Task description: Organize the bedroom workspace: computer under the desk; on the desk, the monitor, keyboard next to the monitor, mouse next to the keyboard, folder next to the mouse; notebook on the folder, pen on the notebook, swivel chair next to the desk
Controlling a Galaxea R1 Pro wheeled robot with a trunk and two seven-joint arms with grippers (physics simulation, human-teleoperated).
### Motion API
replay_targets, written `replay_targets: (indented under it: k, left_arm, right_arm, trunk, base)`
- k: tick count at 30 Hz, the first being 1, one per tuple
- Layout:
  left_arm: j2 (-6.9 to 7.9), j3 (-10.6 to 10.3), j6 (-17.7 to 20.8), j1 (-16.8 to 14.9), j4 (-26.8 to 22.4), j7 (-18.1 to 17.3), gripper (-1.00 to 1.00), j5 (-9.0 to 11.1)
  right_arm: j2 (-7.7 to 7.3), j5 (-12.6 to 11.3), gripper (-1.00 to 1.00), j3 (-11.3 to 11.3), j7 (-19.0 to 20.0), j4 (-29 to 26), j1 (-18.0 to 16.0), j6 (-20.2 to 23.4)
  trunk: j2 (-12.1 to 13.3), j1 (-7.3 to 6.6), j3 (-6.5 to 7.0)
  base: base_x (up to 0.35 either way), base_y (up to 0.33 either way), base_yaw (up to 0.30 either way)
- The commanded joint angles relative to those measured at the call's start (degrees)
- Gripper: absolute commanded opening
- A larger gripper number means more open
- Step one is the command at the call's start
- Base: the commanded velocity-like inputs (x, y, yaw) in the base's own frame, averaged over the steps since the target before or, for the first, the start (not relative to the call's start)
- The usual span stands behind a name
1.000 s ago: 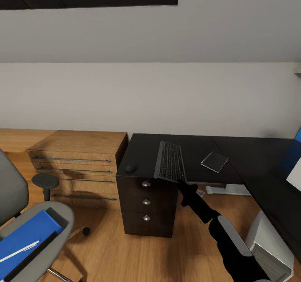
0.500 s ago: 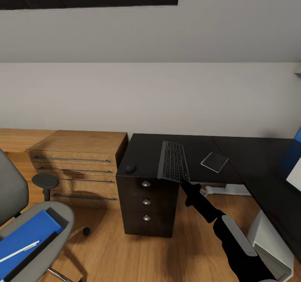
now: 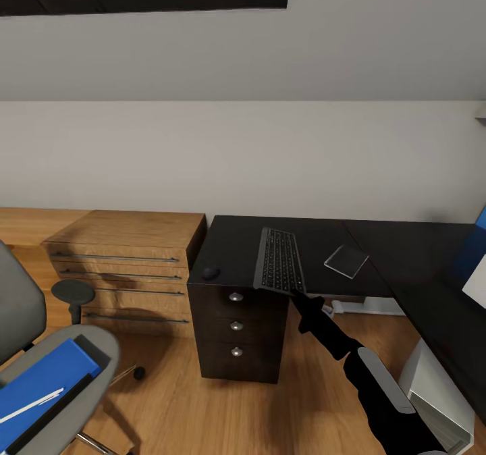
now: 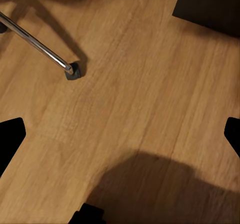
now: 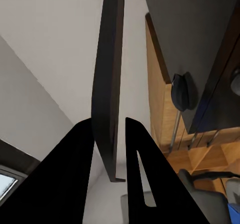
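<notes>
The right tool (image 3: 295, 294) is clamped on the near edge of the slim black keyboard (image 3: 277, 260), held over the glossy black surface (image 3: 324, 239) beside the small black mouse (image 3: 210, 273). The flat blue folder (image 3: 42, 381) and thin white pen (image 3: 30, 405) remain on the grey swivel chair (image 3: 81, 401); the left tool's fingers stand apart above the floor.

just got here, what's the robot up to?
The right gripper is clamped on the near edge of the keyboard, holding it over the desk above the drawer unit. The mouse sits on the desk's left corner. The folder and pen are on the swivel chair. The left gripper hangs open over the floor.
</notes>
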Motion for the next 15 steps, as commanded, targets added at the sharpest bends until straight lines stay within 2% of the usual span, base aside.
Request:
replay_targets:
  k: [1, 3, 6, 7, 9, 13, 15]
  left_arm:
    - [-0.09, -0.01, 0.24, 0.02, -0.12, 0.1, 1.0, 0.26]
    - [-0.15, -0.46, 0.24, 0.02, -0.11, 0.21, 1.0, 0.26]
    - [-0.13, -3.55, 0.2, 0.02, -0.73, 0.49, 1.0, 0.25]
    - [-0.13, -3.88, 0.23, 0.02, -1.13, 0.5, 1.0, 0.25]
    - [-0.15, -4.81, 0.53, 0.02, -4.45, 0.46, 1.0, 0.29]
    - [-0.19, -5.22, 1.48, 0.02, -9.78, 0.44, 1.0, 0.33]
    - [-0.2, -6.05, 4.64, 0.02, -13.28, 0.44, 1.0, 0.34]
  right_arm:
    - [-0.05, -0.24, -1.0, 0.16, 0.24, 0.04, -0.04, 0.05]
    - [-0.05, -0.2, -1.0, 0.23, 0.26, 0.04, -0.04, 0.0]
    - [0.0, -0.16, -1.0, 0.45, 0.28, -0.01, -0.04, -0.03]
    - [0.01, -0.16, -1.0, 0.46, 0.28, -0.02, -0.04, -0.03]
    - [0.01, -0.15, -1.0, 0.5, 0.25, -0.02, -0.04, -0.04]
    - [-0.04, -0.08, -1.0, 0.44, -0.26, -0.02, -0.04, -0.04]
    - [-0.05, 0.21, -1.0, 0.47, -0.74, -0.01, -0.04, -0.09]
  trunk:
    - [-0.03, 0.0, -0.04]
    - [-0.03, 0.0, -0.04]
    - [-0.03, 0.0, -0.04]
    - [-0.03, 0.0, -0.04]
    - [-0.03, 0.0, -0.04]
    - [-0.03, 0.0, -0.04]
    - [-0.03, 0.0, -0.04]
  base:
    - [0.0, 0.0, 0.0]
    - [0.0, 0.0, 0.0]
    - [0.0, 0.0, 0.0]
    - [0.0, 0.0, 0.0]
    - [0.0, 0.0, 0.0]
    - [0.0, 0.0, 0.0]
    - [0.0, 0.0, 0.0]
